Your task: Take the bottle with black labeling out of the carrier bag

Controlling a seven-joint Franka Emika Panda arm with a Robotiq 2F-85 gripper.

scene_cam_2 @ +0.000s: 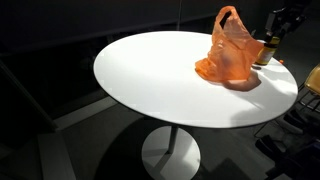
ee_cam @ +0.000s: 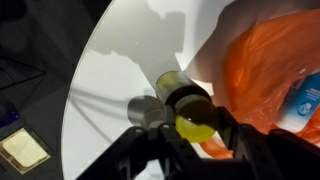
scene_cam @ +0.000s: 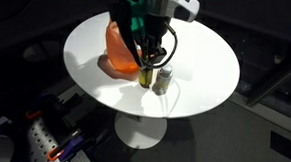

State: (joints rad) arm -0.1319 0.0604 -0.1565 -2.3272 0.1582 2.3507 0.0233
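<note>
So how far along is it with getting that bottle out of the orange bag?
Mostly done, it seems. A small yellowish bottle stands on the round white table, outside the orange plastic carrier bag and beside a small grey container. In hand: the gripper straddles the bottle, which is clamped between the fingers. Left: probably letting go and lifting clear.
</note>
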